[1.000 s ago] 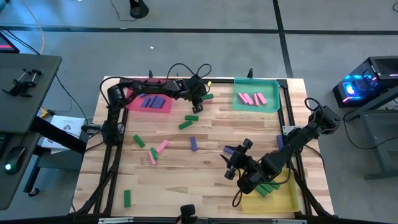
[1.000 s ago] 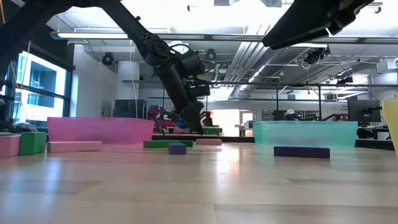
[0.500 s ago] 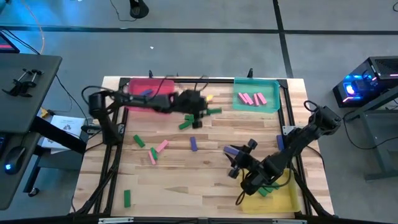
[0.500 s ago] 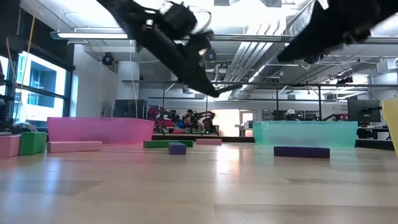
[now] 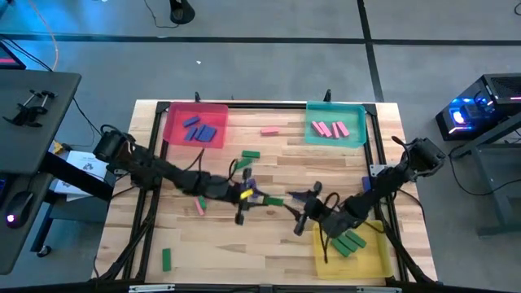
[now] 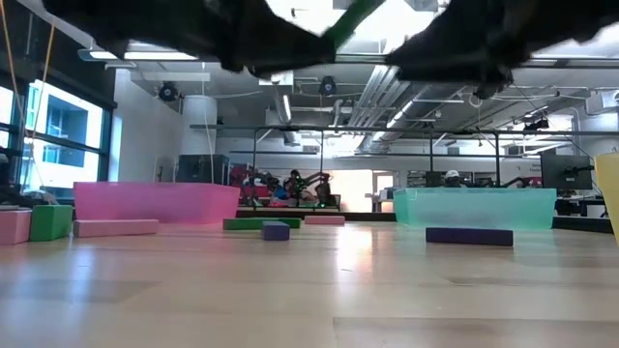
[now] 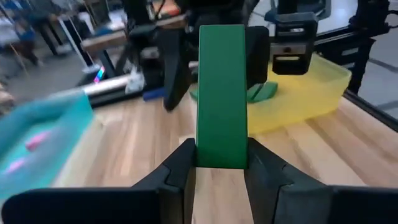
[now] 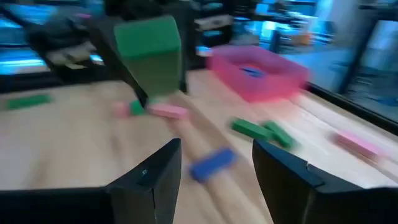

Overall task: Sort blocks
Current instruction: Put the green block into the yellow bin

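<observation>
Between the left hand's [image 7: 221, 177] fingers, a flat green block [image 7: 221, 102], upright

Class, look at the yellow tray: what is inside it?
Three green blocks lie in the yellow tray, near its left side. The right arm covers the tray's top corner, so anything there is hidden.

Three trays [image 5: 194, 104]; pink blocks [image 5: 329, 129], green blocks [image 5: 166, 259], purple blocks [image 5: 198, 130], exact counts unclear.

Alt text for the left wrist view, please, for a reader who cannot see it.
The left gripper holds a green block upright between its fingers, pointed at the right gripper close ahead. Behind sits a yellow tray with green blocks inside, on a wooden table.
</observation>
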Controlling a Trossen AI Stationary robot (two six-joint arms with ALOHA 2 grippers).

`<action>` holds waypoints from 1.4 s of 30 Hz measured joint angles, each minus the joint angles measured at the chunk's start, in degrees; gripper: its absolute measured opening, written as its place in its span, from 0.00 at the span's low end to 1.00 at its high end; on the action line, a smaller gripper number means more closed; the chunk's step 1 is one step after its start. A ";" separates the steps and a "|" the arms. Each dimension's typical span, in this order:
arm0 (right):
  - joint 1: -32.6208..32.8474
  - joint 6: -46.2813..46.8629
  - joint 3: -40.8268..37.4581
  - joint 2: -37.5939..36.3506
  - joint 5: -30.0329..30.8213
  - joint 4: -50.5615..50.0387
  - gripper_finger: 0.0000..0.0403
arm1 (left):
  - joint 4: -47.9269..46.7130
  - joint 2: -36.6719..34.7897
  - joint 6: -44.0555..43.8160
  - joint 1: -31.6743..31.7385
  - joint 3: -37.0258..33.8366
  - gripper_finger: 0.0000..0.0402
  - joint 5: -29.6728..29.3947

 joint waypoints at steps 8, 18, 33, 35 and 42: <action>-2.38 -16.74 2.89 0.00 -15.20 10.25 0.46 | 2.42 0.02 1.84 -4.35 0.06 0.21 -11.71; -2.98 -18.91 4.58 0.00 -14.32 10.91 0.46 | 2.58 0.00 1.72 -4.35 0.08 0.21 -11.85; -4.30 -16.31 4.69 -0.09 -11.17 11.28 0.46 | 1.71 0.13 1.65 -4.37 0.06 0.21 -11.45; -4.32 -16.35 4.69 -0.09 -14.29 11.28 0.46 | 1.71 0.13 1.65 -4.37 0.07 0.21 -11.36; -4.33 -17.83 4.69 -0.09 -17.46 12.35 0.45 | 1.92 0.13 1.23 -4.37 0.06 0.21 -5.58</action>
